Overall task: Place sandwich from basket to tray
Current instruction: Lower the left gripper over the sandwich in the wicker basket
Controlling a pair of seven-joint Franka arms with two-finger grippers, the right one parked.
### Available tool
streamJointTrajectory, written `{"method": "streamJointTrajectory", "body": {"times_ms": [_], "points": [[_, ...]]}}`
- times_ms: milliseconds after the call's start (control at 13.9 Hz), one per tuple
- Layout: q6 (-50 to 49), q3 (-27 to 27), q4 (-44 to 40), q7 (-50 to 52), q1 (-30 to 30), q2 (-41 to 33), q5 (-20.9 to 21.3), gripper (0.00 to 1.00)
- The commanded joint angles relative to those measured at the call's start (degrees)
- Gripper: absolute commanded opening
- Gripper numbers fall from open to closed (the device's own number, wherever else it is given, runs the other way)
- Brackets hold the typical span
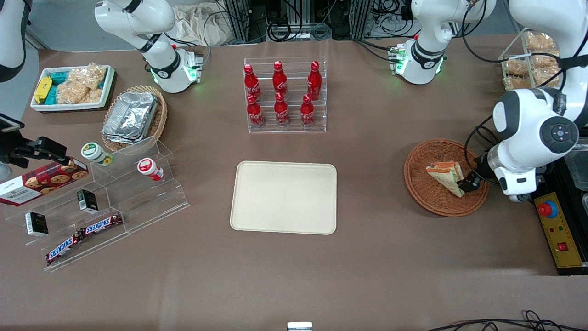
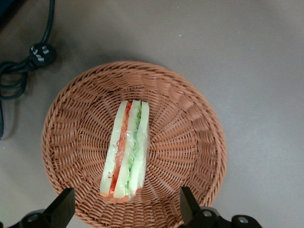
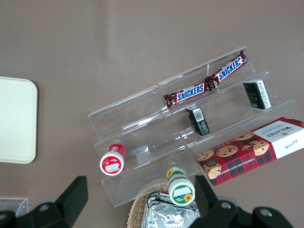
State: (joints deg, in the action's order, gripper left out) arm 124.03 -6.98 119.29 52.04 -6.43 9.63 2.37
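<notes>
pincer (image 2: 124, 209) fingers cut by frame edge, left wrist view; sandwich (image 1: 448, 176) end hidden by pincer, front view.

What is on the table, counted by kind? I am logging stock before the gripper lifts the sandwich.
Red cola bottles: 6
Snickers bars: 2
Lidded cups: 2
Small black boxes: 2
Cookie boxes: 1
Sandwich in the basket: 1
Tray: 1
Total: 15
The gripper hovers open over the sandwich.
</notes>
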Motion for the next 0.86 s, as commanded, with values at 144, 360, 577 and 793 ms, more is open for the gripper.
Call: {"method": "streamJointTrajectory", "body": {"times_ms": [144,360,577,793], "points": [[9.29,-0.75,7.53,1.22,0.10,-0.14,-0.61,0.99],[9.47,-1.54,8.23,1.14,0.10,0.21,-0.61,0.99],[10.44,-1.98,9.11,1.14,0.10,0.65,-0.61,0.99],[11.75,-2.77,10.16,1.22,0.02,1.18,-0.88,0.99]]}}
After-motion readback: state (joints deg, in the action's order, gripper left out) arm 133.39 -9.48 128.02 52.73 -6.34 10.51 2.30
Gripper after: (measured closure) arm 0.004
